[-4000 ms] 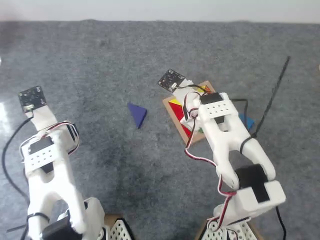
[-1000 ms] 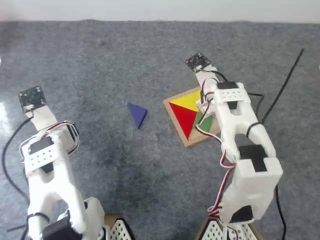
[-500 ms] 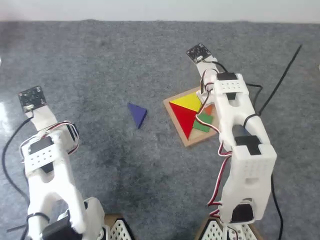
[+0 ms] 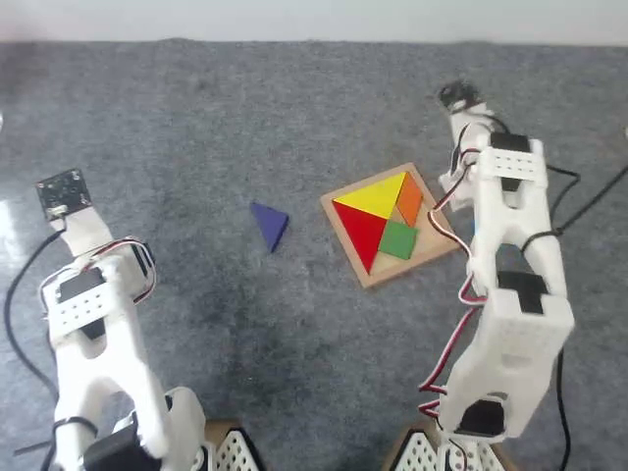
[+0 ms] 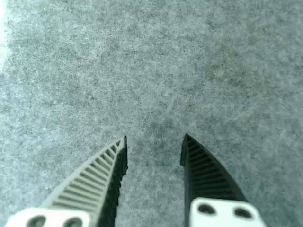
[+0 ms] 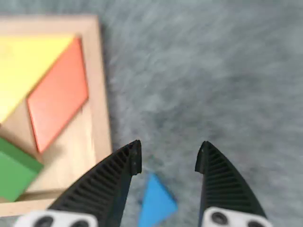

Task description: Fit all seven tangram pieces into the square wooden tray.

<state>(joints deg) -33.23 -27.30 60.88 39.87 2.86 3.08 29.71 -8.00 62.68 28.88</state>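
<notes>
Far left, the left arm (image 4: 93, 314) stands over the grey-carpeted bench (image 4: 196, 118), and its wrist view shows the left gripper (image 5: 155, 137) with jaws parted moderately, nothing between them but bare carpet. Moving across, a dark blue triangle (image 4: 270, 225) lies alone on the carpet, well apart from the arm and a little way off the tray's near corner. Next, the square wooden tray (image 4: 424, 251) sits turned corner-on like a diamond, with four pieces in it: a red triangle (image 4: 363, 234), a yellow triangle (image 4: 375, 199) above it, an orange parallelogram (image 4: 409, 201) and a green square (image 4: 398, 238), with bare wood showing on the right side. Over on the right, the right arm (image 4: 510, 226) stretches past the tray's edge. The right gripper (image 6: 169, 143) hangs with jaws apart and gripping nothing, and a light blue triangle (image 6: 156, 203) lies on the carpet between them, just beside the tray's rim.
</notes>
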